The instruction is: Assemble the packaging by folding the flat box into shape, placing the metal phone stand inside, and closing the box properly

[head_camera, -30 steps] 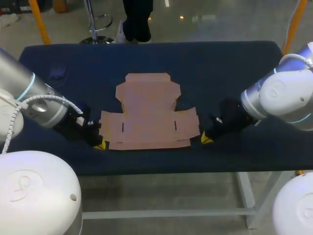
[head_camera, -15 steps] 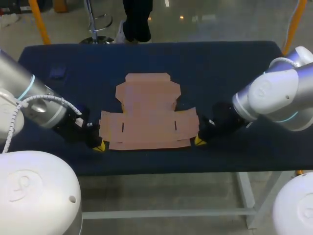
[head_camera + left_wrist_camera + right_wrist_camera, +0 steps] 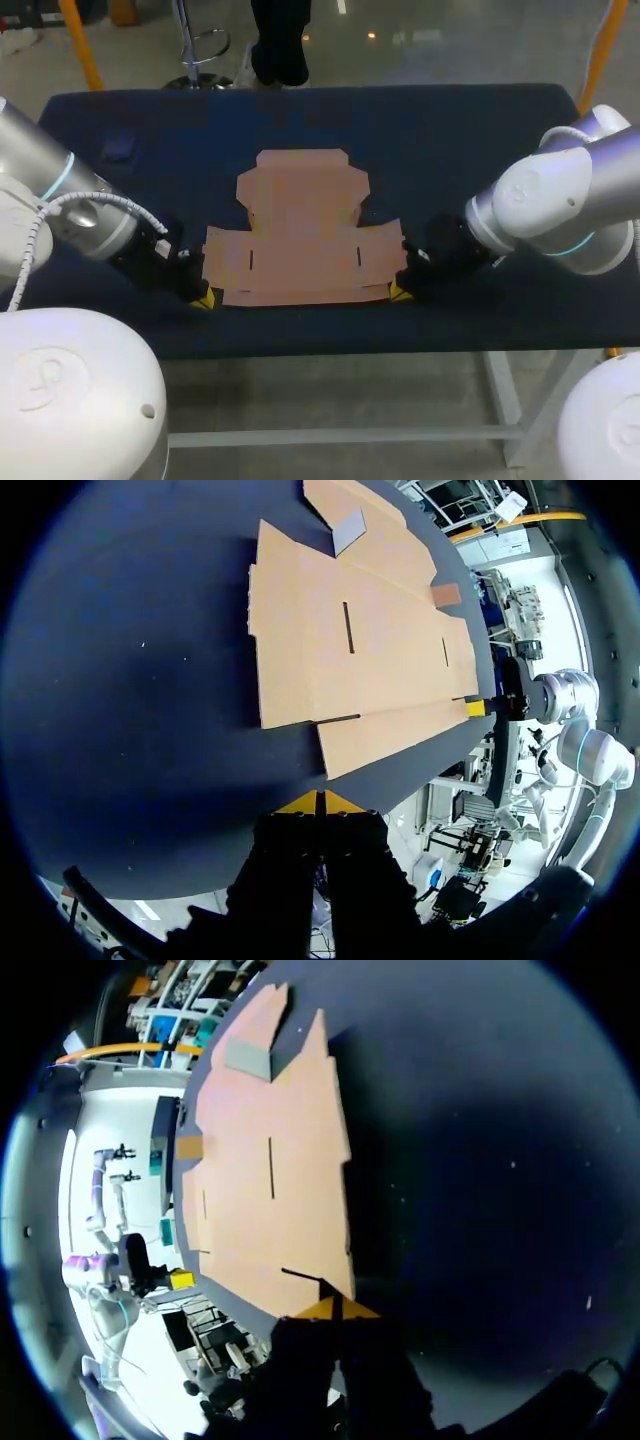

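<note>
Where flat box lies | left gripper, right gripper flank near edge

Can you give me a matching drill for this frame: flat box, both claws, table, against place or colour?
Things:
1. flat box
2. left claw
3. right claw
4. table

Place, colour or state:
A. dark blue
B. at the box's near right corner
C. lying unfolded, mid-table
D. at the box's near left corner

Pairs: 1-C, 2-D, 3-B, 4-A
</note>
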Robot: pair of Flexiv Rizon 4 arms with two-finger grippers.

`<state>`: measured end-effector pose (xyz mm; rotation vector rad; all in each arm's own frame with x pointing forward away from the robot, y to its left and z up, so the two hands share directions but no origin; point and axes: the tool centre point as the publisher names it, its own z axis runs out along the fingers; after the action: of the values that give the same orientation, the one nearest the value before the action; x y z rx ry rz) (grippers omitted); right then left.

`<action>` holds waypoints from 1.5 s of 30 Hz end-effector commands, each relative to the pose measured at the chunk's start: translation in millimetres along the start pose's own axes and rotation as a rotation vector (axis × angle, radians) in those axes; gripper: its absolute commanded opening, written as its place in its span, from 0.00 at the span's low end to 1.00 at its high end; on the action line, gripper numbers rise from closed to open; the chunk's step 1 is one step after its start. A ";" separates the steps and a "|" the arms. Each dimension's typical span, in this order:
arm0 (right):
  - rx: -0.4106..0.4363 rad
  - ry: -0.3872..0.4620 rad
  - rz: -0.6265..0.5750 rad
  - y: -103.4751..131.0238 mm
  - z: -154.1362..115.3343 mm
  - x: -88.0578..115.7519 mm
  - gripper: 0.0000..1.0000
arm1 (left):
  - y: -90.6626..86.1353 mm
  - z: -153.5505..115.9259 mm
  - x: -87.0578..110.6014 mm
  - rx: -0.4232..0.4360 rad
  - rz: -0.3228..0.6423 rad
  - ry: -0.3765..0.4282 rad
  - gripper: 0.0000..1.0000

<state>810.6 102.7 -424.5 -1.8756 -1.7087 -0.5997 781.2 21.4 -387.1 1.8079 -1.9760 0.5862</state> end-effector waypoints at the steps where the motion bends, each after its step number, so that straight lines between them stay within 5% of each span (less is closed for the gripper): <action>1: -0.008 0.011 -0.005 -1.0 2.3 0.1 0.00 | -2.5 1.4 -1.9 -0.007 -0.003 0.001 0.00; 45: -0.019 0.052 -0.037 7.7 4.8 3.4 0.00 | -8.1 30.0 -6.1 -0.091 -0.040 0.043 0.00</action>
<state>817.3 109.7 -426.2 -1.8391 -1.7160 -0.6749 784.8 10.8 -412.1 1.7706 -1.9036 0.5204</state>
